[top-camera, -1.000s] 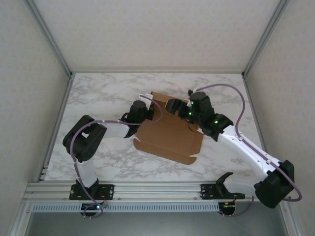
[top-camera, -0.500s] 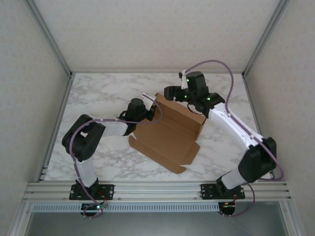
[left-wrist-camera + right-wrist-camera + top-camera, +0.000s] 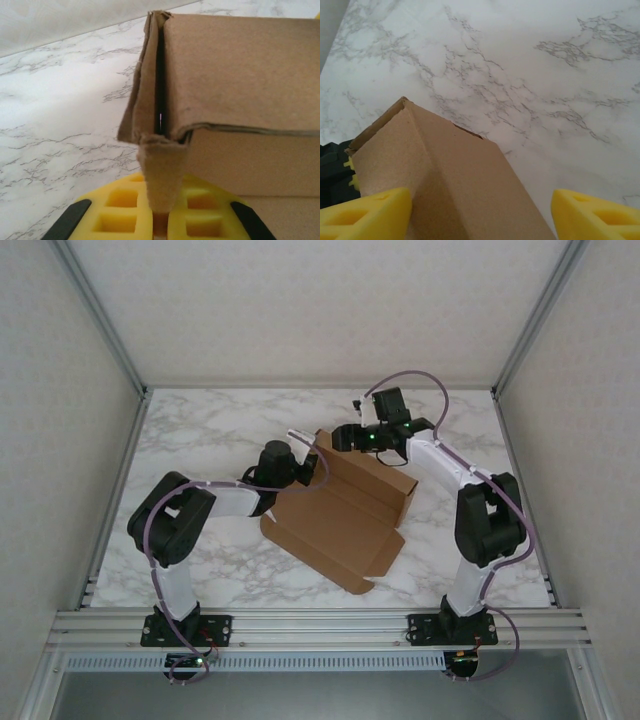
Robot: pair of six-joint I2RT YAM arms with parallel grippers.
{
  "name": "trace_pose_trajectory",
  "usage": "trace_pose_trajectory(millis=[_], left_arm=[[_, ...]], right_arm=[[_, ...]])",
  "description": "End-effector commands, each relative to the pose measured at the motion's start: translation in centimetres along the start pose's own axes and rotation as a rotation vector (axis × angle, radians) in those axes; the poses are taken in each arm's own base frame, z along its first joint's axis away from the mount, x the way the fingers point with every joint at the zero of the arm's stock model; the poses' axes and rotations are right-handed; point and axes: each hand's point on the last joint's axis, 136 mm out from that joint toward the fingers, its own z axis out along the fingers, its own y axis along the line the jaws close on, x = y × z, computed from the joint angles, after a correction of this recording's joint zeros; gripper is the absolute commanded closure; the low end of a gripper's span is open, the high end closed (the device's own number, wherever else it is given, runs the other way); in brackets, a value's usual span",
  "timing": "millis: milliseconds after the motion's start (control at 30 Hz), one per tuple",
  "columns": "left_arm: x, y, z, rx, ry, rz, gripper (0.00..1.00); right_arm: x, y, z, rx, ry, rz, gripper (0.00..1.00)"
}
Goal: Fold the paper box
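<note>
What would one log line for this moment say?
left gripper: shut on paper box flap | right gripper: open, over raised panel | paper box: partly folded, on table

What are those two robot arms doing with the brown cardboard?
They are folding a paper box on the marble table. The left gripper is shut on a small flap at the box's left corner. The right gripper is open, its yellow fingers spread on either side of the raised back wall. The front of the box lies flat, so it is only partly folded.
</note>
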Motion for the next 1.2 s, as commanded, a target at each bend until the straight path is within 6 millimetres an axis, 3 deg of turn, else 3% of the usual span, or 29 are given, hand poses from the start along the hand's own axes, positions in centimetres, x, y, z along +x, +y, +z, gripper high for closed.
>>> trace_pose_trajectory(millis=[0, 367, 567, 867, 1167], left_arm=[[0.0, 0.3, 0.5, -0.022, -0.015, -0.053, 0.98], [1.1, 1.9, 1.2, -0.146, -0.012, -0.151, 1.0], [-0.3, 2.0, 0.5, -0.168, -0.042, -0.156, 0.8], [-1.7, 3.5, -1.6, -0.205, -0.059, -0.181, 0.64], [-3.5, 1.9, -3.8, -0.087, -0.11, -0.24, 0.58]], right_arm=[[0.1, 0.8, 0.7, -0.05, 0.02, -0.006, 0.3], [1.6, 1.1, 1.6, -0.06, 0.056, -0.006, 0.39], [1.7, 0.2, 1.1, 0.002, 0.046, -0.015, 0.39], [-0.5, -0.3, -1.4, 0.097, -0.046, -0.029, 0.35], [-3.5, 1.6, -5.7, 0.108, -0.155, -0.042, 0.25]])
